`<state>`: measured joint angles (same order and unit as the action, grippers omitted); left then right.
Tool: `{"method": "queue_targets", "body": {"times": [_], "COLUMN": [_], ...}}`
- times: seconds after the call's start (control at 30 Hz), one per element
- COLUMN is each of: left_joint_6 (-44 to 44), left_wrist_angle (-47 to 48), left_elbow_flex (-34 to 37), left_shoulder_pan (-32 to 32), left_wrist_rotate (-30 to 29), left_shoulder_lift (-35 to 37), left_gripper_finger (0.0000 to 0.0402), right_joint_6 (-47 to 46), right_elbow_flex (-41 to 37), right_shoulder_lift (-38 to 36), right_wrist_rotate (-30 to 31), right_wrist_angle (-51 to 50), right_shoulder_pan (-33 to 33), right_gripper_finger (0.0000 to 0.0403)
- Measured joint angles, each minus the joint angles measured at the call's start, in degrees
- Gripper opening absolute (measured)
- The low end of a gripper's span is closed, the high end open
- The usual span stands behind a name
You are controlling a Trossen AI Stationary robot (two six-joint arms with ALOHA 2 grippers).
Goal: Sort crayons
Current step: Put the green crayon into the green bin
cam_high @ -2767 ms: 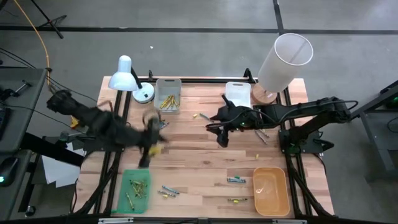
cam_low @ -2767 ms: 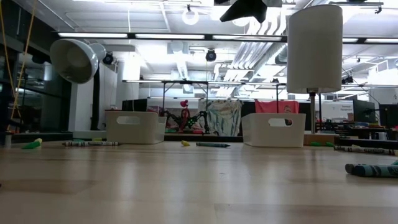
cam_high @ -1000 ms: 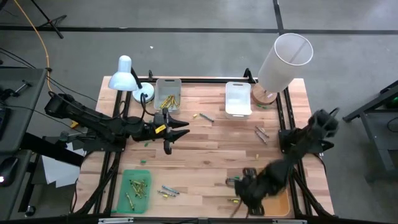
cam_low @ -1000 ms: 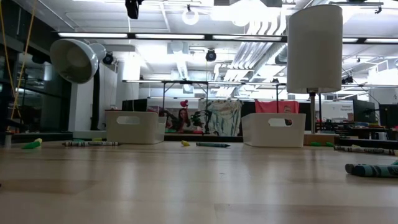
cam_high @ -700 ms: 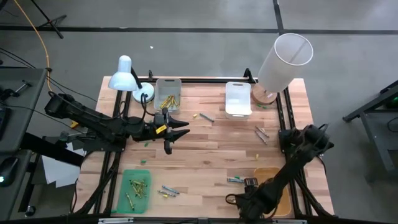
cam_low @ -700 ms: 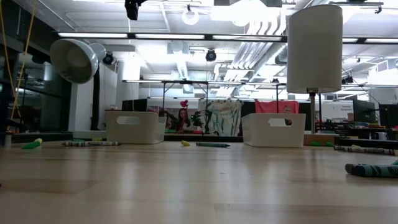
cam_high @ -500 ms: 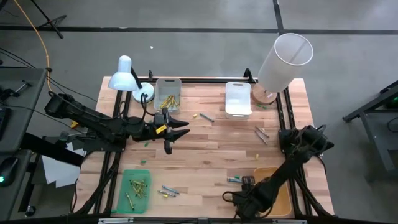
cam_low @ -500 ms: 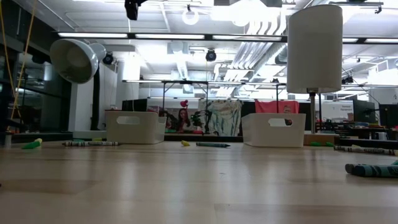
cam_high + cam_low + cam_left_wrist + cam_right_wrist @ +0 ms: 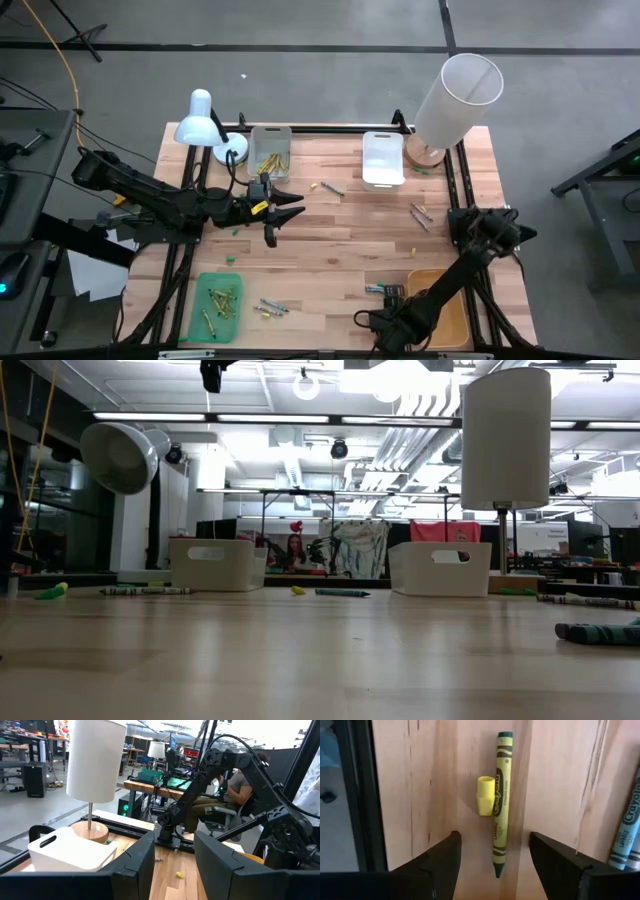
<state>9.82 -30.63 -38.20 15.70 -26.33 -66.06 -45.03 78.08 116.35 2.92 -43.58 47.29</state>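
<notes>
Table: pale wood planks, smooth, satin sheen. Yellow crayon: waxy, matt paper wrapper. White bins: smooth matt plastic. Orange tray: glossy plastic. Lamp shade: matt white, paper-like. Right gripper fingers: dark matt plastic

yellow crayon, green tray, orange tray

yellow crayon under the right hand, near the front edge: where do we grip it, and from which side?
Probably mid-barrel, straight down from above. The yellow crayon lies flat on the table, lengthwise between the open fingers of the right hand, so they would close across its thin width. A short yellow stub lies against one side near the upper half, so grip nearer the pointed end to avoid pinching both.
</notes>
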Motion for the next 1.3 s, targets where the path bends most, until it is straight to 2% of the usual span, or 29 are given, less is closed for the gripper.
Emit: {"method": "queue_targets", "body": {"times": [0.13,0.23,0.33,0.4,0.53,0.67,0.83,0.93,1.07,1.2,1.3], "left_joint_6": [0.0,0.0,0.0,0.0,0.0,0.0,0.0,0.0,0.2,1.9,2.1], "left_wrist_angle": [0.0,0.0,0.0,0.0,0.0,0.0,-0.2,-0.6,-0.7,-0.7,-1.0], "left_elbow_flex": [0.0,0.0,0.0,0.0,0.0,0.0,0.0,0.0,0.0,0.0,0.0], "left_shoulder_pan": [0.0,0.0,0.0,0.0,0.0,0.0,0.0,0.0,0.0,0.0,0.0], "left_wrist_rotate": [-0.2,-0.8,-1.4,-1.5,-1.5,-1.5,-3.1,-3.5,-3.4,-2.5,-1.1], "left_shoulder_lift": [0.0,0.0,0.0,0.0,0.0,0.1,0.3,0.3,0.3,0.3,0.3], "left_gripper_finger": [0.0126,0.0126,0.0126,0.0126,0.0126,0.0126,0.0126,0.0126,0.0126,0.0126,0.0126], "right_joint_6": [0.0,-0.1,-0.1,-0.3,-1.3,-0.2,4.9,6.4,6.5,9.0,16.0], "right_elbow_flex": [0.0,0.0,0.0,0.0,0.0,-0.2,-0.3,-0.3,-0.3,-0.3,-0.3], "right_shoulder_lift": [0.1,0.2,0.2,0.2,0.2,-0.6,-7.7,-13.7,-22.4,-28.2,-29.7], "right_wrist_rotate": [0.7,0.9,0.9,0.5,0.3,-0.4,-0.1,5.1,14.7,24.5,26.1], "right_wrist_angle": [-0.3,-0.6,-0.9,-0.9,-1.0,-1.5,-5.7,-11.5,-13.3,-8.1,1.2], "right_shoulder_pan": [0.0,0.0,-0.1,-0.1,-0.1,-0.2,-1.7,-4.3,-9.8,-16.1,-20.7], "right_gripper_finger": [0.0186,0.0123,0.0043,0.0014,0.0021,0.0006,0.0003,0.0002,0.0001,0.0001,0.0001]}}
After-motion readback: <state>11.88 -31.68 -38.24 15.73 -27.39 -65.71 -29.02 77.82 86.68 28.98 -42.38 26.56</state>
